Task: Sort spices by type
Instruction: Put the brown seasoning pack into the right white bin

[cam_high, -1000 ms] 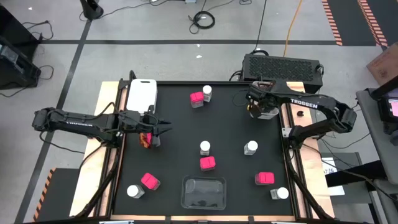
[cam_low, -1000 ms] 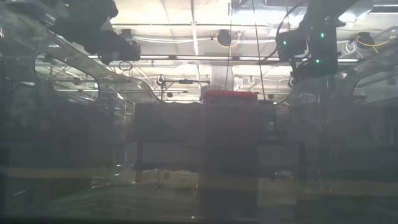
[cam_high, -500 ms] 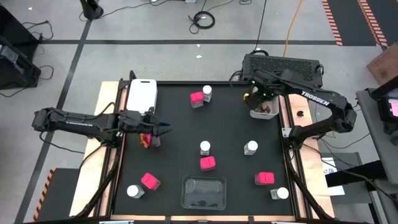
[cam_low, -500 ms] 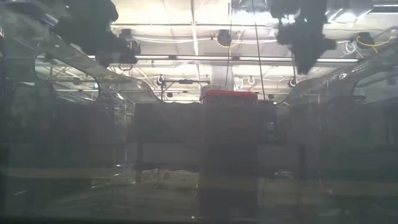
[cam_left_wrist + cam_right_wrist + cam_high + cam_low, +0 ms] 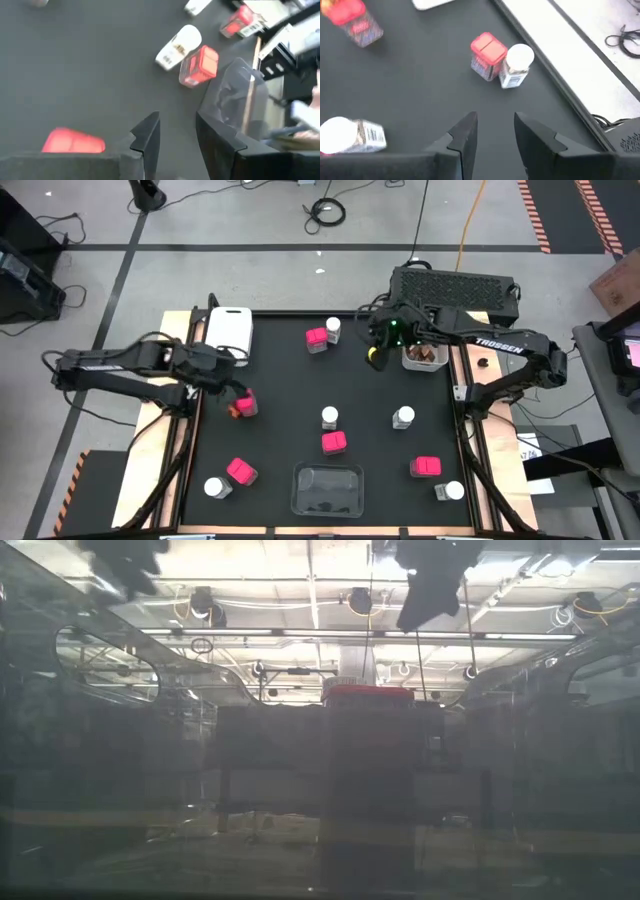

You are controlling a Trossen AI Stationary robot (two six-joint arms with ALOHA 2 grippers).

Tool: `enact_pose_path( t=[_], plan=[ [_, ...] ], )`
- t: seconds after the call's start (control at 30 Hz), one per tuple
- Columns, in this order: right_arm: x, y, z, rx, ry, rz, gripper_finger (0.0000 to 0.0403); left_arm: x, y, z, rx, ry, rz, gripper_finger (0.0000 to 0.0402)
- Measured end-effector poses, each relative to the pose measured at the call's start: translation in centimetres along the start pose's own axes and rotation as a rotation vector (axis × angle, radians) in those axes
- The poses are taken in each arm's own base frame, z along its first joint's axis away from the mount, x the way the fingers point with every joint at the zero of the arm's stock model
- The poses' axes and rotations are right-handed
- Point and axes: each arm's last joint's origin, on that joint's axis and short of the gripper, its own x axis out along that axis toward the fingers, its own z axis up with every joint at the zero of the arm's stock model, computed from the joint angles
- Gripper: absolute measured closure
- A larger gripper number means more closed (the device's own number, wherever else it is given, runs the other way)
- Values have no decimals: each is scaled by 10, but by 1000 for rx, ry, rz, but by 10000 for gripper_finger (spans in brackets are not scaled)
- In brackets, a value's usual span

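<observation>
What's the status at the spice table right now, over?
Left jaws open, empty, by a pink box. Right jaws open, empty, over the mat near a second pink box and white-lidded jar. Spices scattered; nothing in the way.

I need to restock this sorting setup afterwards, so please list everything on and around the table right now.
pink square-topped boxes: five, pink; far middle, centre, near left, near right, left side
clear jars with round white lids: five;
brown jars: count unclear, in a small tray at the right edge
white rectangular tray: one, far left
clear rectangular tray: one, near middle
black box: one, behind the table
left gripper: open, left side
right gripper: open, far right
</observation>
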Motion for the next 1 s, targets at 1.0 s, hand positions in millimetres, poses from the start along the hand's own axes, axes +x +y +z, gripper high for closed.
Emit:
enact_pose_path(
  t=[1.0],
  plan=[
    [56, 34, -4, -322, 111, 48, 277, 19, 39, -38, -543, 271, 525, 274]
  ],
)
